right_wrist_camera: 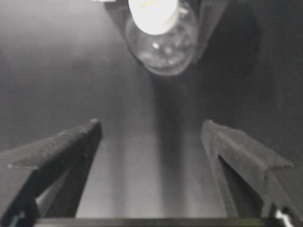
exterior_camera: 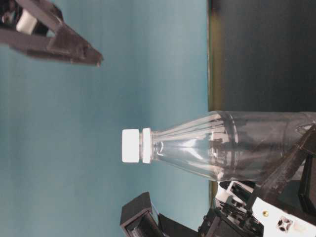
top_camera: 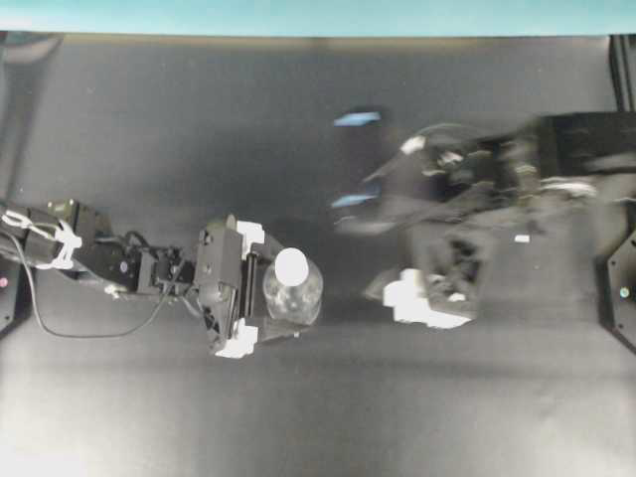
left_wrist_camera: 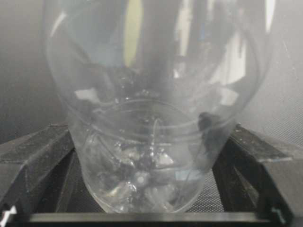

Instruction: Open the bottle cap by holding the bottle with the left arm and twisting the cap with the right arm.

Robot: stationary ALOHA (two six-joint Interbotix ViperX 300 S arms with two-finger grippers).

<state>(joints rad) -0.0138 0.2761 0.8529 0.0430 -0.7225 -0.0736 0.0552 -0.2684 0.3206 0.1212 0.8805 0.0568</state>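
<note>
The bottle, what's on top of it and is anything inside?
A white cap sits on the bottle. Through the clear wall it looks empty. Its base is hidden beside the left tool.

Bottle (top_camera: 294, 294) stands upright on the bench (top_camera: 149, 129), between the left hand's (top_camera: 260, 288) fingers; right hand (top_camera: 350, 214) lies well apart to its right.

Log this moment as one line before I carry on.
left gripper: open around clear plastic bottle | small white cap: on | right gripper: open, empty, away from cap
</note>
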